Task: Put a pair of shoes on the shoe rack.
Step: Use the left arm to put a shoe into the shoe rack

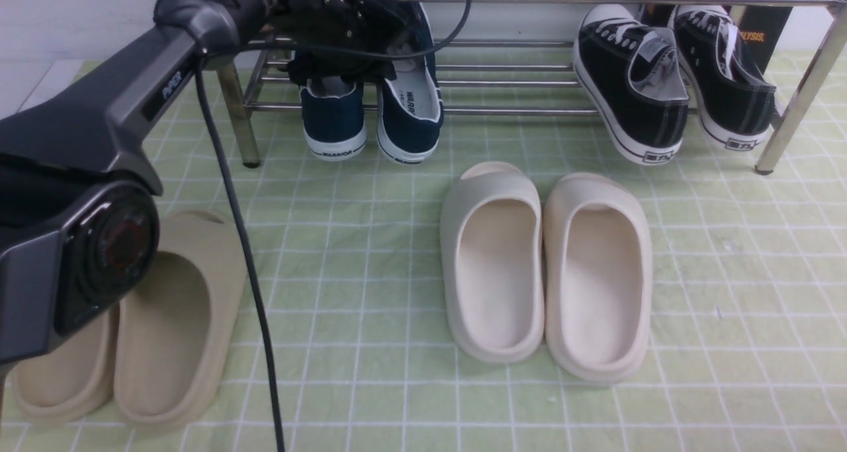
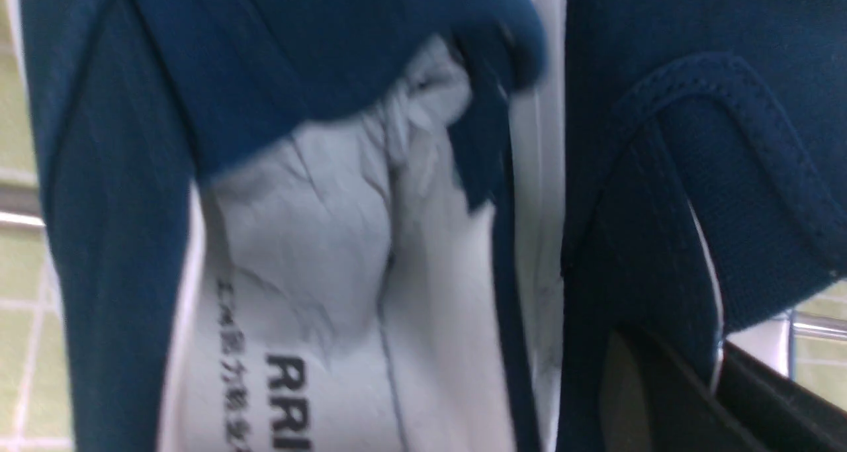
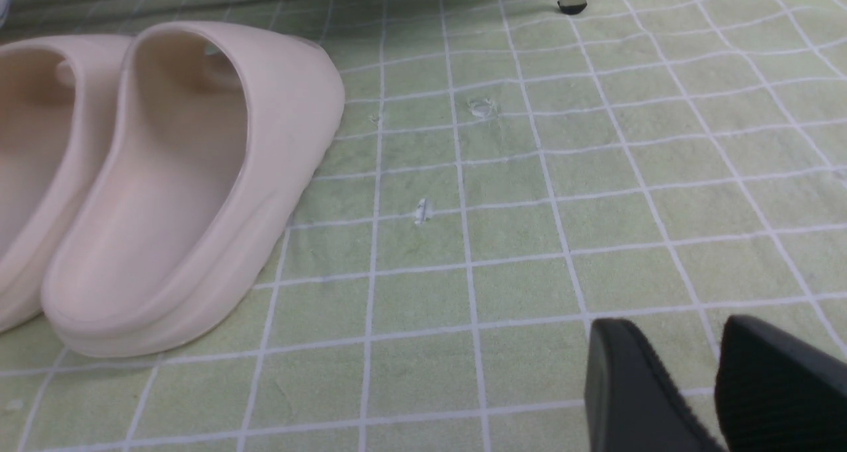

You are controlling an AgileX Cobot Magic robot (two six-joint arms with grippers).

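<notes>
The task is nearing completion, by the look of it. The pair of navy shoes is resting on the low bars at the far left end of the shoe rack, heels overhanging the near side and white soles and collar trim showing. The left gripper is closed, apparently pinching the collar of the right shoe. Release and withdrawal are outstanding. The right gripper is hovering with its fingers apart.

You saw the pair of shoes, navy with white soles, side by side at the chrome shoe rack's left end, heels overhanging its front edge.
</notes>
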